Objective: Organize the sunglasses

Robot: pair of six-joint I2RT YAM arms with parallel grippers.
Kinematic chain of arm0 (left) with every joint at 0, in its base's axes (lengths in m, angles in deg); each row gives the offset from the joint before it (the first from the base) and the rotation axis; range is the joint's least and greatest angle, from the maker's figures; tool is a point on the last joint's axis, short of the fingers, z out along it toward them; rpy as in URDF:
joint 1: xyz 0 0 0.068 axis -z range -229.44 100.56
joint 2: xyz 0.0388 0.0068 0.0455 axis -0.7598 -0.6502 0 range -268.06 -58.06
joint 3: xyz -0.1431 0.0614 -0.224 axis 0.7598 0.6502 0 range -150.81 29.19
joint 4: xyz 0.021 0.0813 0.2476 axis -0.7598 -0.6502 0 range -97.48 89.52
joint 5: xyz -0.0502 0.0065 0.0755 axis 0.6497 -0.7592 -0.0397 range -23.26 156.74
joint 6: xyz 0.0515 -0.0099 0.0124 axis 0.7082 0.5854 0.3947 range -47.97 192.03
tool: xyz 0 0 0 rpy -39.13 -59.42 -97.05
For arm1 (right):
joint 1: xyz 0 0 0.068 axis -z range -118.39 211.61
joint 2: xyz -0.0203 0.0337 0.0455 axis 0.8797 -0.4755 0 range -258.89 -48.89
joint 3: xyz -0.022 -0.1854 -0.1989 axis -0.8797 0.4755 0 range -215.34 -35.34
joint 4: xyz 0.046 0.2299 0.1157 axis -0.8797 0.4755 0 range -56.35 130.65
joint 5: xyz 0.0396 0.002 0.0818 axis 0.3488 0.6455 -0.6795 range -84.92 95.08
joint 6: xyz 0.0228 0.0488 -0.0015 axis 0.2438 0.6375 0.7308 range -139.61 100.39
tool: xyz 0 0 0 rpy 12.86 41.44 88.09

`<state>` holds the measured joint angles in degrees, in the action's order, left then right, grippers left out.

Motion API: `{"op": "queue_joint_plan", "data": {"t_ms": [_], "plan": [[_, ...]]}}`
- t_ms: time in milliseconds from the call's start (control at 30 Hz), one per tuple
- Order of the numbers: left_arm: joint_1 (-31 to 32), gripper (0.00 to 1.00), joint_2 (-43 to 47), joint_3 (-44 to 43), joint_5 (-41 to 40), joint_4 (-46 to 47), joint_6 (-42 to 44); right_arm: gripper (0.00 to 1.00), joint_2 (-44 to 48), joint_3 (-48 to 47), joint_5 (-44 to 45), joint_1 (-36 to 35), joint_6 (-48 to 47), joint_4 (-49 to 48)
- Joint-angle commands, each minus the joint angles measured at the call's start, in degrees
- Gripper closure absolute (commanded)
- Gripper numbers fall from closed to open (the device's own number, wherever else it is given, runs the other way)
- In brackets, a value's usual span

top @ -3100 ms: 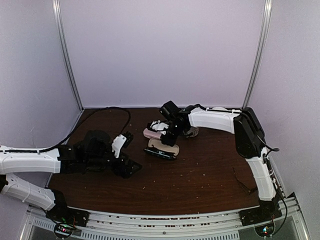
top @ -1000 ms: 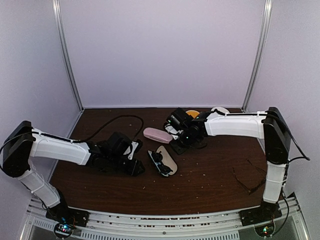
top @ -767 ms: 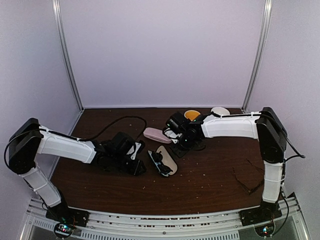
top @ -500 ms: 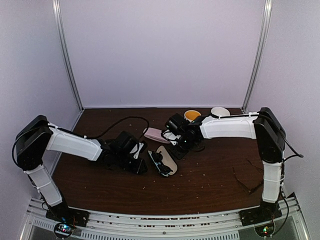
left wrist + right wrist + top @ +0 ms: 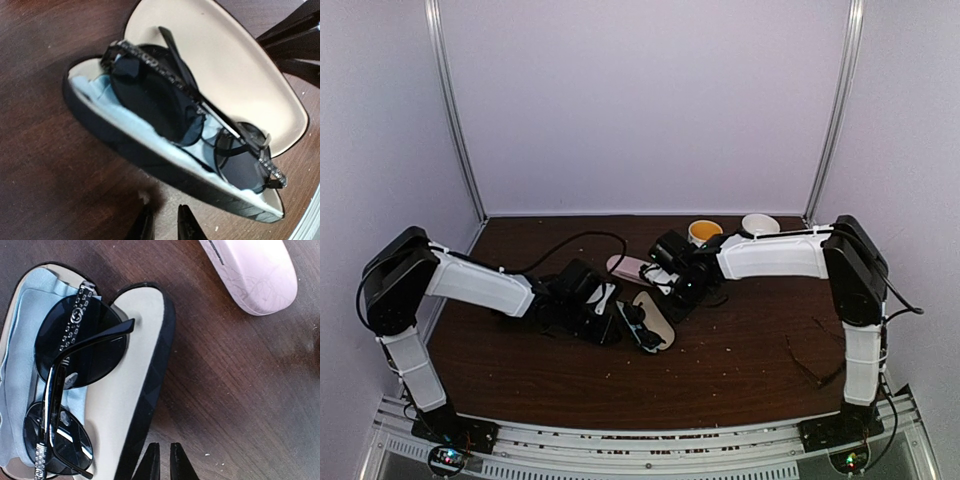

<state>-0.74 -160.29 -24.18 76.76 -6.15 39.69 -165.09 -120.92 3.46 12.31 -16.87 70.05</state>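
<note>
Black sunglasses (image 5: 165,100) with dark lenses lie folded on a light-blue cloth (image 5: 25,325) inside an open black case (image 5: 240,75), lid laid flat. The top view shows this case (image 5: 658,322) mid-table between both arms. My left gripper (image 5: 164,227) hovers just outside the case's black wall, jaws a narrow gap apart with nothing between them. On the other side, my right gripper (image 5: 165,462) is shut and empty beside the lid's rim (image 5: 150,390). From above, the left gripper (image 5: 617,325) and right gripper (image 5: 672,300) flank the case. A thin black-framed pair (image 5: 800,362) lies at the right.
A shut pink case (image 5: 255,270) lies behind the open one, also seen as the pink case (image 5: 625,267) from above. An orange-filled cup (image 5: 703,231) and a white cup (image 5: 760,223) stand at the back. A black cable (image 5: 555,245) loops at the back left.
Both arms moved in on the open case, the left rightward and the right rightward and nearer. The left jaws narrowed. The two cups came out from behind the right arm.
</note>
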Motion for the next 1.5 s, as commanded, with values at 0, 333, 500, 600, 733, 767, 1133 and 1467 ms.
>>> {"op": "queue_joint_plan", "data": {"t_ms": [0, 333, 500, 600, 733, 767, 1133, 1467], "plan": [[-0.38, 0.82, -1.38, -2.85, 1.47, 1.61, 1.39, 0.92, -0.78, -0.42, -2.15, -0.75, 0.30, -0.59], [-0.37, 0.83, -2.78, -5.22, 2.45, 1.78, 1.82, 0.95, -1.18, -2.56, -3.16, -2.39, 0.77, 0.85], [-0.41, 0.83, -3.38, -6.21, 2.97, 1.85, 1.92, 0.96, -1.30, -4.12, -3.66, -3.93, 1.20, 1.86], [-0.37, 0.83, -3.45, -6.58, 3.20, 1.98, 2.07, 0.96, -1.49, -5.40, -3.95, -5.15, 1.59, 2.54], [-0.37, 0.83, -3.53, -7.12, 3.38, 1.89, 2.17, 0.96, -2.40, -7.67, -4.52, -7.04, 2.14, 3.31], [-0.37, 0.83, -3.57, -7.25, 3.46, 2.01, 2.24, 0.96, -2.77, -8.20, -4.71, -7.55, 2.29, 3.32], [-0.37, 0.84, -2.79, -6.16, 4.08, 3.73, 1.67, 0.97, -8.21, -13.75, -4.87, -11.76, 3.86, 5.96], [-0.32, 0.83, -0.76, -4.04, 3.84, 4.61, 1.06, 0.97, -6.39, -11.10, -1.44, -12.18, 5.84, 5.22]]}}
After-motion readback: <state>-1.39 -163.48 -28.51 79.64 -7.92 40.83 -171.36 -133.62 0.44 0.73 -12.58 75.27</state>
